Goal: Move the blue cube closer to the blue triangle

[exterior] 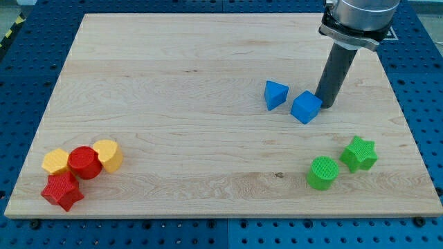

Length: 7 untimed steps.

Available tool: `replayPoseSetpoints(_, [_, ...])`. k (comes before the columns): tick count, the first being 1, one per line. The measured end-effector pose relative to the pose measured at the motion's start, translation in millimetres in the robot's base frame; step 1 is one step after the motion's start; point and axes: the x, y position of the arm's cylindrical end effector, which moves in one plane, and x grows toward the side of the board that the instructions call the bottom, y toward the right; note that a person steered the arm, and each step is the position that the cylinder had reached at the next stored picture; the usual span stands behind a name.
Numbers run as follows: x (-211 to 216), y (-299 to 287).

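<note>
My tip (pixel 326 104), a bare rod holding nothing, touches the right of the light, rigid blue cube (pixel 306 107), which should slide left toward the blue triangle (pixel 275 94).

Robotics lab or test bench setup, not a home. Wooden board worktop (pixel 208 83) sits on a blue metal base plate (pixel 28 76) full of regular mounting holes, the perforated kind used for fixing equipment. Yellow-black hazard tape (pixel 12 29) at the view's top left edge, typical of a machine cell. Industrial robot arm (pixel 358 15) comes in at the view's top right, grey metal housing with a dark rod below it. Small plastic blocks on the board in plain colours, e.g. red cylinder (pixel 84 162), green star (pixel 359 153), look like printed test pieces.
</note>
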Motion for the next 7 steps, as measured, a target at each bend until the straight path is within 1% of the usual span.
replayPoseSetpoints(1, [-3, 37])
replayPoseSetpoints(2, [3, 39])
replayPoseSetpoints(4, [28, 34])
replayPoseSetpoints(7, [51, -73])
